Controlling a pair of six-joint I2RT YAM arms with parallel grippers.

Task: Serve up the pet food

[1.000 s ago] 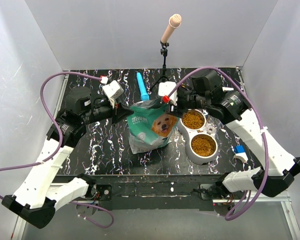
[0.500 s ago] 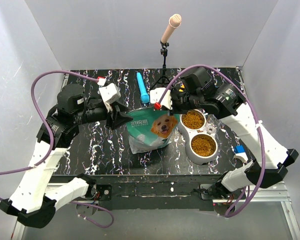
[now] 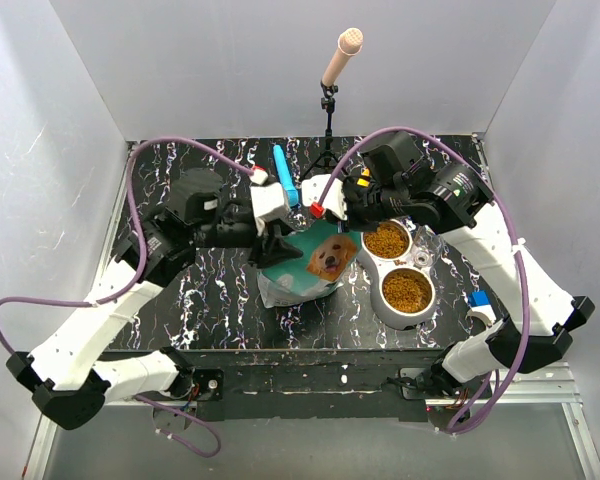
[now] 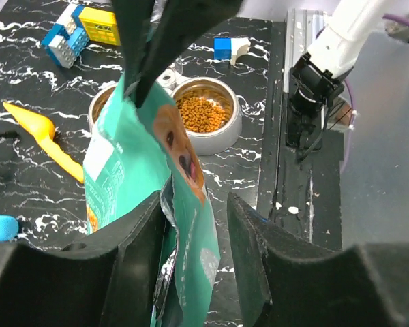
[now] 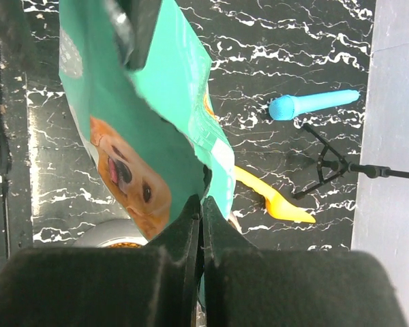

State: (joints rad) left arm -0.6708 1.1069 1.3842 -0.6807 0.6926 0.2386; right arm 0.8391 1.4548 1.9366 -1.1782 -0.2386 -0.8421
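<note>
- A black table top veined in white is shown from above, with the two arm bases bolted at its near edge.
- At the near right, a small blue-and-white block lies near a double steel bowl. Both round compartments of the bowl are filled with brown kibble.
- At the centre, just left of the bowl, a teal pet-food bag printed with a golden dog is held up by its top edge, between the two arms.
- The left gripper is set astride the bag's upper edge. Its black fingers are parted, and a sliver of space is seen between the foil and one finger.
- The right gripper is pinched tight on the opposite upper corner, with its two fingers pressed together on the foil.
- Behind the bag, a yellow plastic scoop is laid flat on the table.
- Farther back, a light-blue microphone-shaped cylinder is laid on the table. Beside it stands a black tripod stand, on which a beige foam-tipped microphone is carried.
</note>
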